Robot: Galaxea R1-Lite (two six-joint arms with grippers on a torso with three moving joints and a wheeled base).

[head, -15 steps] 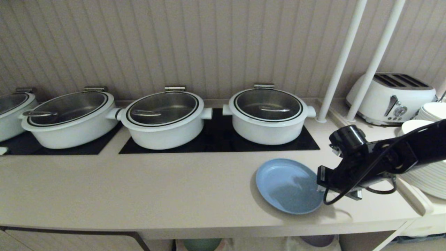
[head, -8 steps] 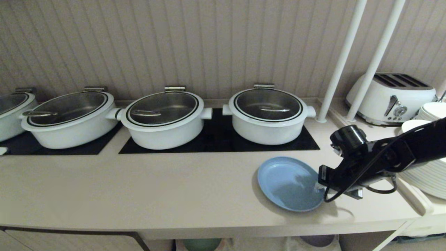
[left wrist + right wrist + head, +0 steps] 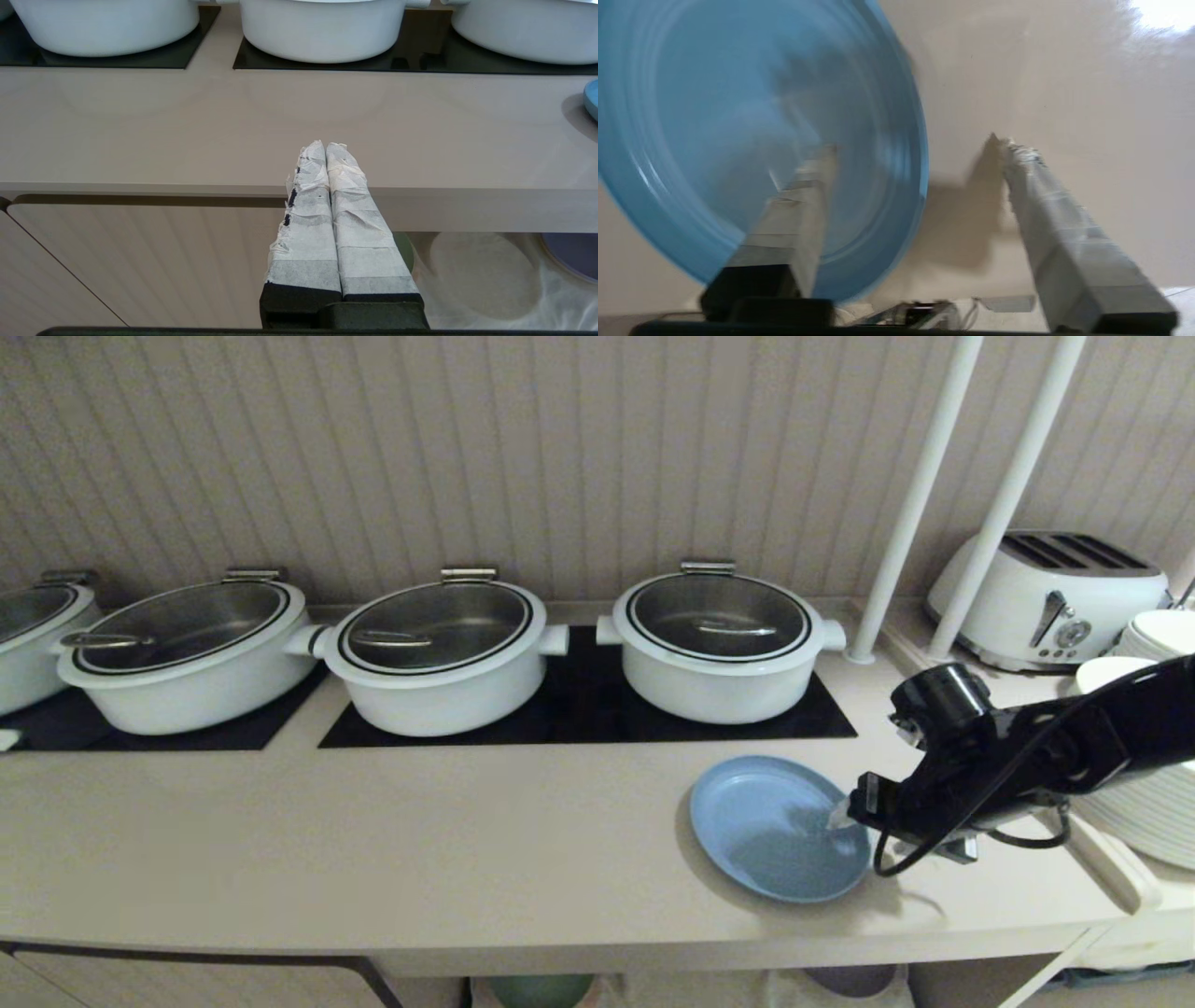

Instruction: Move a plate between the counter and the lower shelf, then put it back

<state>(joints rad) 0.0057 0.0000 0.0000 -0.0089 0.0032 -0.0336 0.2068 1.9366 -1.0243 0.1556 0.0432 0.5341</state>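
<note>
Plate [image 3: 779,826] flat on surface [image 3: 467,840], rim between the spread right fingers [image 3: 808,196]: one over the well, the other outside the rim above bare surface. Nothing gripped; fingers wide apart, straddling the edge. Left fingers [image 3: 327,186] pressed together, empty, parked before the surface's front edge, well away from the plate.

Risks from here, as judgement:
- Inner finger catching the raised rim on the way out, dragging or tipping the plate.
- Pulling out low and sideways, shoving the plate toward the front edge, not far off.
- Cable loop under the wrist snagging the rim.
- Stack of white plates [image 3: 1144,821] just behind the arm, liable to a knock on a wide swing.
</note>
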